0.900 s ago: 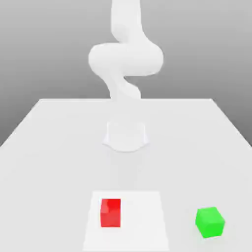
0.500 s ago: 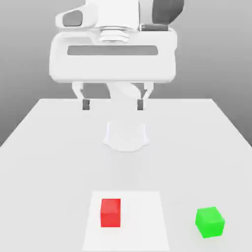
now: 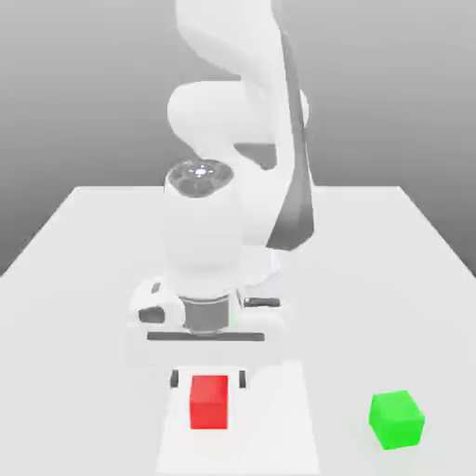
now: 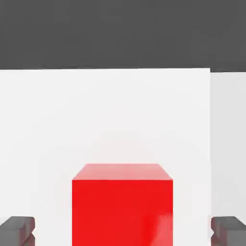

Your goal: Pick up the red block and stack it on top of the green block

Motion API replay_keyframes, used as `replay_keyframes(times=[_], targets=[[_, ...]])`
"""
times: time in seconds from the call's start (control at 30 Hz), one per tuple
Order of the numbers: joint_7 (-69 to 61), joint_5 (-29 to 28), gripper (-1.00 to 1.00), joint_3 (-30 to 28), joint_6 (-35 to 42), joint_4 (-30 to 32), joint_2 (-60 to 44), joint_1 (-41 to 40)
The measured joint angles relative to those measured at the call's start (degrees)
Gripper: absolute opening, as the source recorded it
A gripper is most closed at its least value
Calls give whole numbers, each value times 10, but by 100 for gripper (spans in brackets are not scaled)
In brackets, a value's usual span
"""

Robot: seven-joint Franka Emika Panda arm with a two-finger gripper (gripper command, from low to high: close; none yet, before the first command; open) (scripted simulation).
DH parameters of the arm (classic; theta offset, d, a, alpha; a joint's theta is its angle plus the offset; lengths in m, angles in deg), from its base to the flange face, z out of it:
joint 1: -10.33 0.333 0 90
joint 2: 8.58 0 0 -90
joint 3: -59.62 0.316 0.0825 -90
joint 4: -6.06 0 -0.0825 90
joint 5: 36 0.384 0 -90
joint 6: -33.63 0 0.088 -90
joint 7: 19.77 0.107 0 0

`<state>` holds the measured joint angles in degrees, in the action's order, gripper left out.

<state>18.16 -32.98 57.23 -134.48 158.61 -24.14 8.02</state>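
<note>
White and low over the table (image 3: pixel 84 242), the end effector (image 3: pixel 208 379) hangs with its two dark fingertips (image 3: pixel 174 378) spread apart, one on either side of the red block (image 3: pixel 209 402) and clear of its faces. In the exterior view the tips sit level with the block's upper rear edge, the block just in front of and below them. The hand view looks down the gap: the red block (image 4: pixel 122 204) fills the middle, and the dark fingertips (image 4: pixel 17 229) show at either side with white surface between each of them and the block, so nothing is clamped.

Under the end effector and the block lies a paler square patch (image 3: pixel 279 418) of the table, on which the red block rests flat, nearer the patch's edge on the exterior view's left. The block stands square to the fingers, its sides parallel to the gap.

Above the fingertips the wide white hand body (image 3: pixel 204 346) spans the view, topped by a round wrist housing (image 3: pixel 200 232), and the arm (image 3: pixel 251 93) rises behind it toward the rear of the table.

Well apart from the end effector, toward the exterior view's right and at about the same depth as the red block, the green block (image 3: pixel 397 420) sits on the table off the pale patch, turned slightly so one corner faces the camera.
</note>
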Motion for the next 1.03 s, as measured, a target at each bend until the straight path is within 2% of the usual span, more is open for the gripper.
replay_keyframes(times=[0.23,0.43,0.7,0.83,0.87,1.03], targets=[[1,-1,-100,2,-3,0,-3,-2],[12,-22,-100,-4,90,12,102,8],[-125,-53,-100,124,180,-88,91,156],[-123,-88,-100,126,129,-107,19,176],[-118,-96,100,121,114,-108,2,180],[-118,-96,100,121,114,-108,2,180]])
